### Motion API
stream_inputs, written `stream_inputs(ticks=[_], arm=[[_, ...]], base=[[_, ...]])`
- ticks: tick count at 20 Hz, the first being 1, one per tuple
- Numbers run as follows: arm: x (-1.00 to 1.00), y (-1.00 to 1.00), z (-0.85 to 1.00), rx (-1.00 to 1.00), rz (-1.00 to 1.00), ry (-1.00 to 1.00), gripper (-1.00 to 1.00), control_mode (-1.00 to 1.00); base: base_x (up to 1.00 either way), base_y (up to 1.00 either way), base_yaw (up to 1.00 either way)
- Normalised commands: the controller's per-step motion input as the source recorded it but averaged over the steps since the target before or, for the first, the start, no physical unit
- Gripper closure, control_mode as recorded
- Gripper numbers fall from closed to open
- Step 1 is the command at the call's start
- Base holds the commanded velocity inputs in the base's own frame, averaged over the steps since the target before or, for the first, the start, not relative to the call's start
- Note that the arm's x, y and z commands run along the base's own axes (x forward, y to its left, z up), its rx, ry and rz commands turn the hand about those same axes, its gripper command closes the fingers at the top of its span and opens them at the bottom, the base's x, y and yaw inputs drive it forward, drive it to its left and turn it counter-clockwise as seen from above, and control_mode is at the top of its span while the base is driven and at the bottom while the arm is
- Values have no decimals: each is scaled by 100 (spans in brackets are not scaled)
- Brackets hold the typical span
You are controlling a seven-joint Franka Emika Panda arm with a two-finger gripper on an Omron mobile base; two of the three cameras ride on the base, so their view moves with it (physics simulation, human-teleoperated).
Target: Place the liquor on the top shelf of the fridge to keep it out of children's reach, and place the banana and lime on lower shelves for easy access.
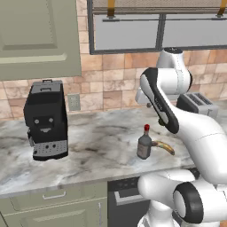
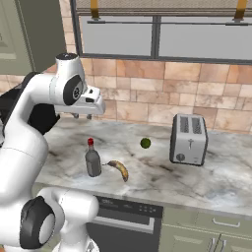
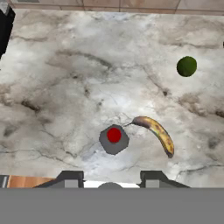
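Marble counter (image 1: 97, 133) runs wide left to right, near edge over olive cabinets (image 1: 53, 201) & a dark dishwasher front (image 2: 128, 216); far edge meets the tan tile wall (image 2: 147, 98) w/ a window (image 2: 157, 37) above. Lots of bare marble mid-counter, esp. between the coffee machine and the bottle, and near-right of the toaster. Black coffee machine (image 1: 45, 119) stands far left, well apart from the task items; upper cabinet (image 1: 37, 37) hangs over it. Silver toaster (image 2: 189, 139) stands to the right, slots up, near the lime but not touching. Arm bends high over the counter; gripper (image 2: 81, 116) hangs above the marble, roughly over the bottle, nothing between the fingers (image 3: 70, 179), which stand apart w/ a gap, part open. Liquor (image 2: 93, 160) stands upright near the counter's near edge: squat grey-brown glass, narrow neck, red cap; from the hand view its cap reads as a red dot in a grey disc. Banana (image 2: 119, 169) lies flat just right of the bottle, its dark end close to the glass (touching or not, can't tell), curved, yellow-brown. Lime (image 2: 145, 143) sits farther back & right, small, round, dark green, clear marble all round it.
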Motion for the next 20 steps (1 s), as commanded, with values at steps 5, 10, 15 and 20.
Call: stream_inputs(ticks=[5,10,15,20], arm=[[-6,-6,-1,0,0,0,-100,-100],[-26,-13,-17,1,0,-3,-100,-100],[-23,-1,-31,0,4,-15,-100,-100],[-18,-24,-34,3,13,-16,-100,-100]], base=[[0,0,0],[0,0,0],[0,0,0],[0,0,0]])
